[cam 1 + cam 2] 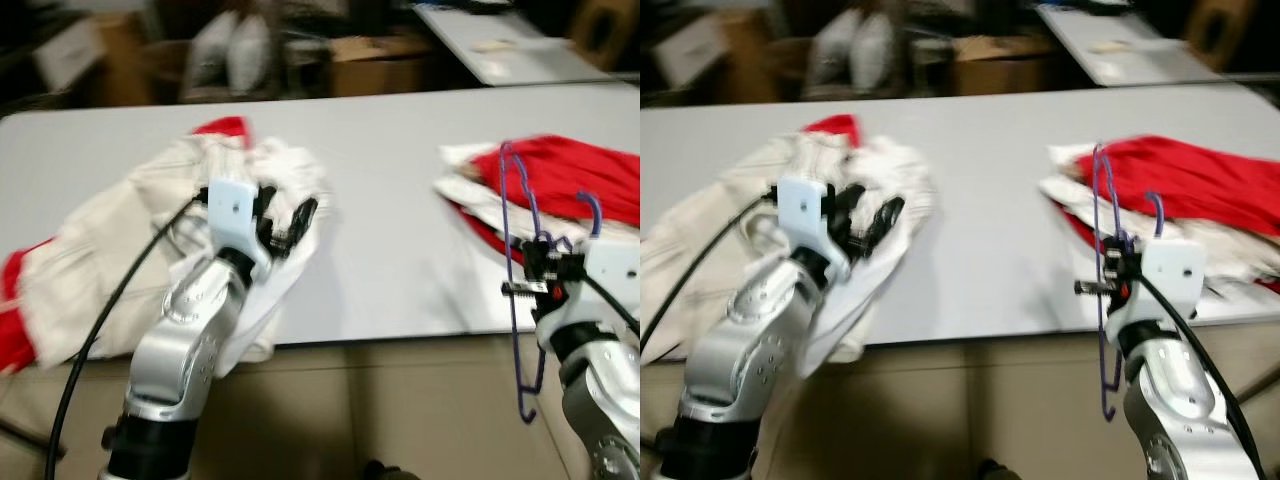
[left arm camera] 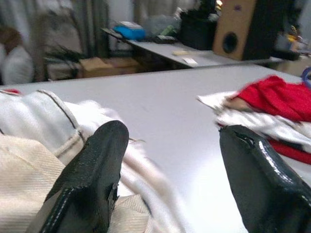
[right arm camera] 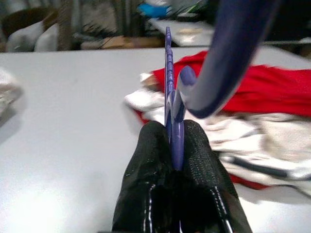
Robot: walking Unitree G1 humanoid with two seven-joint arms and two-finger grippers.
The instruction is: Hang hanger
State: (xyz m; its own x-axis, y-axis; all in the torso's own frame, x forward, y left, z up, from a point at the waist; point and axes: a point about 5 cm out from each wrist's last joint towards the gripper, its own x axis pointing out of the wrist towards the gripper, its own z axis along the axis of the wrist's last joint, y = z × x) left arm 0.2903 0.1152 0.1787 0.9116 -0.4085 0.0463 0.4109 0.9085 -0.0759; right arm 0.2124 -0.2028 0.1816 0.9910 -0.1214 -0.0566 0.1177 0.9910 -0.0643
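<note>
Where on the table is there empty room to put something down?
The bare table between the cream clothes and the red and white pile, and the strip behind them. The sides are crowded: left gripper over the cream clothes, right gripper holding the purple hanger.

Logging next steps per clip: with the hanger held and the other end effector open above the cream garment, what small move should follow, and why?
Probably move the left end effector right, away from the cream garment and toward the hanger, still open. It hovers open over the heap, while the right end effector is shut on the purple hanger, which holds no clothing yet.
</note>
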